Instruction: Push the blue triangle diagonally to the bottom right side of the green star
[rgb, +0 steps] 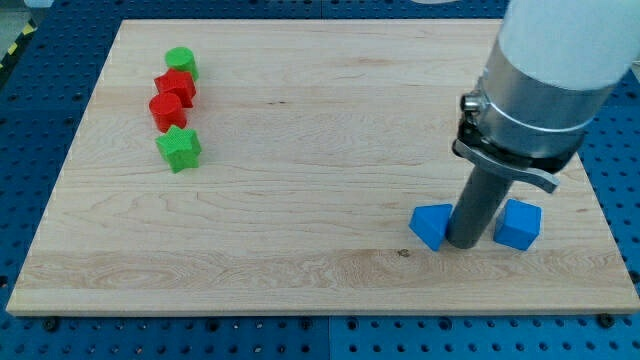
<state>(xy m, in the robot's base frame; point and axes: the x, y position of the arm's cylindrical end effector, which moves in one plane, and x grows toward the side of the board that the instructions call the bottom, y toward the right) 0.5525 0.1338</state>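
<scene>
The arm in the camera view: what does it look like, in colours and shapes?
A wide white cylinder at the top, then a grey metallic section with a dark clamp ring, then a straight dark rod. My tip is its lower end. No cables or markings show.

Blue triangle (431, 225) sits flat near the view's bottom right, well apart from the green star (179, 149), which lies flat over on the view's left.

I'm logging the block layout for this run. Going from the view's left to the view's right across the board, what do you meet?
Red block, then green star, then, far across the board, blue triangle, my tip right beside it, and last the blue cube. A second red block and a green block overlap the first in left-right order, so I leave them out.
</scene>
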